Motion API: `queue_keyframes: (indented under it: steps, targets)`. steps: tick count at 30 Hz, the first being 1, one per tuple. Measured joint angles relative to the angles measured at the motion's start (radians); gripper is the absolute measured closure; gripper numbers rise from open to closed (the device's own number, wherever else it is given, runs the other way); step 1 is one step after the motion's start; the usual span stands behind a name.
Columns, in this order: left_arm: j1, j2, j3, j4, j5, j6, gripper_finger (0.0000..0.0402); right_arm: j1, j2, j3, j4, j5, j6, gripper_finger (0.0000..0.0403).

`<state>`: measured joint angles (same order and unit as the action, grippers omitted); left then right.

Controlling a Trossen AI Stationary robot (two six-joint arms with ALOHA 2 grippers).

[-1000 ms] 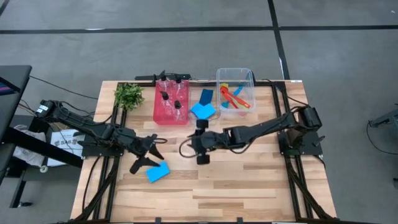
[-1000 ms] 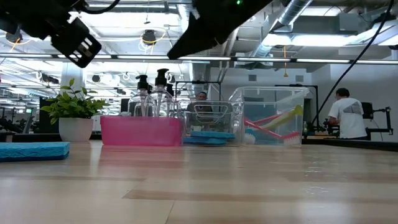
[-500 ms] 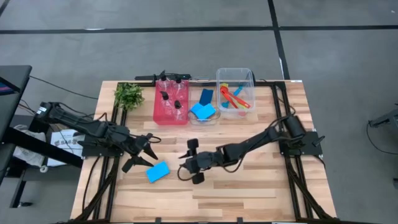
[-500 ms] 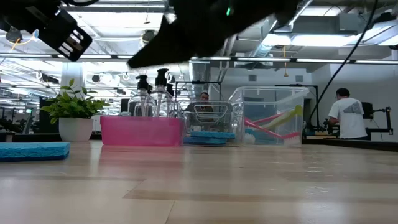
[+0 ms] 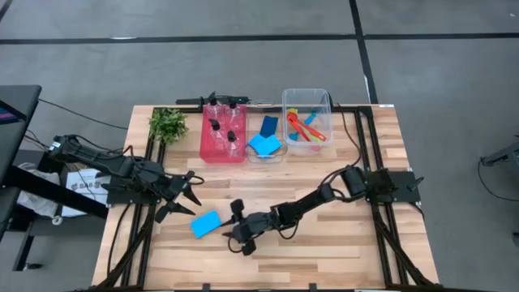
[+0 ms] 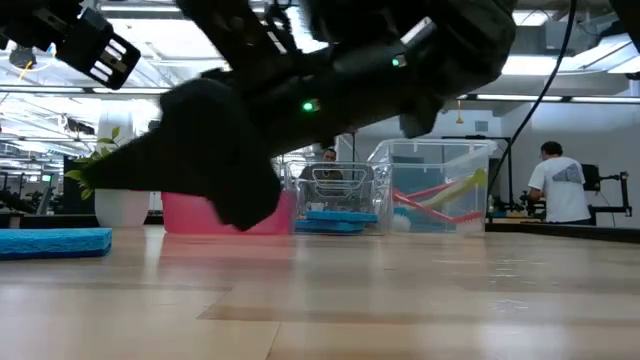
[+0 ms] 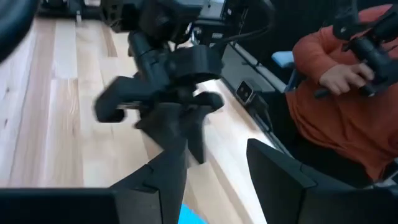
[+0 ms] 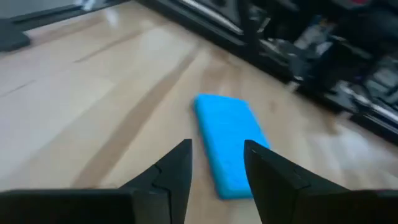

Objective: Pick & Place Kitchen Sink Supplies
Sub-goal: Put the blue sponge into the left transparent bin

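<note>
Pump bottles [image 5: 223,126] stand in the pink bin [image 5: 222,151]; brushes [image 5: 305,127] fill the clear bin [image 5: 306,96]. Light-blue sponge [image 5: 206,223] lies on the bench [image 5: 324,251] between the open left claw [image 5: 182,202] and open right claw [image 5: 240,228]. The low view alone shows a person [image 6: 556,185].

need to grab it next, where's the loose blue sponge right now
In the high view the sponge lies flat on the table's front-left part, between the left pincer and the right pincer, untouched.
</note>
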<state>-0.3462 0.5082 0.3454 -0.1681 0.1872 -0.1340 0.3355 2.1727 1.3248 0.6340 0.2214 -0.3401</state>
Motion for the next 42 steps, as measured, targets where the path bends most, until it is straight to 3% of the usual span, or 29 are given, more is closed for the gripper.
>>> queue_keyframes:
  steps: [6, 11, 21, 38, 42]
  targets:
    - [0.0, -0.014, -0.016, -0.028, -0.007, -0.004, 0.0234, -0.016, 0.045, 0.105, -0.128, -0.088, 0.0, 0.0273]
    - [0.0, -0.043, -0.054, -0.035, -0.043, -0.008, 0.0234, -0.037, 0.042, 0.163, -0.19, -0.093, 0.0, 0.028]
    - [0.0, -0.103, -0.066, -0.033, -0.067, -0.013, 0.0234, -0.073, 0.043, 0.177, -0.253, -0.199, 0.0, 0.0282]
    - [0.0, -0.102, -0.066, -0.026, -0.067, -0.013, 0.0234, -0.145, 0.214, 0.217, -0.245, -0.202, 0.115, 0.0286]
    - [0.0, -0.102, -0.066, -0.026, -0.067, -0.013, 0.0234, -0.147, 0.23, 0.218, -0.249, -0.203, 0.13, 0.0317]
